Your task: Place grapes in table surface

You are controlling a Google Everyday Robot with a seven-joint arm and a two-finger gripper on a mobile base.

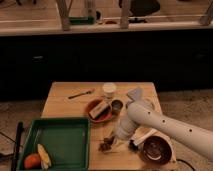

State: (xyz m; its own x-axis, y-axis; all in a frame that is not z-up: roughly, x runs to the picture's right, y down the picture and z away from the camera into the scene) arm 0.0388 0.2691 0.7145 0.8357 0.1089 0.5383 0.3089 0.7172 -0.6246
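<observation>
The grapes (105, 145), a small dark lumpy bunch, hang at my gripper just over the front of the light tan wooden table surface (65, 102), just right of the green tray. My gripper (113, 139) hangs at the end of the white arm (165, 127), which reaches in from the lower right. The gripper sits directly above and right of the grapes, touching or nearly touching them. The arm's wrist hides part of the gripper.
A green plastic tray (60, 142) at the front left holds an orange (31, 161) and a corn cob (44, 156). An orange bowl (98, 110), a white cup (109, 90), a small grey cup (117, 105), a fork (81, 94) and a dark brown bowl (155, 148) stand on the table.
</observation>
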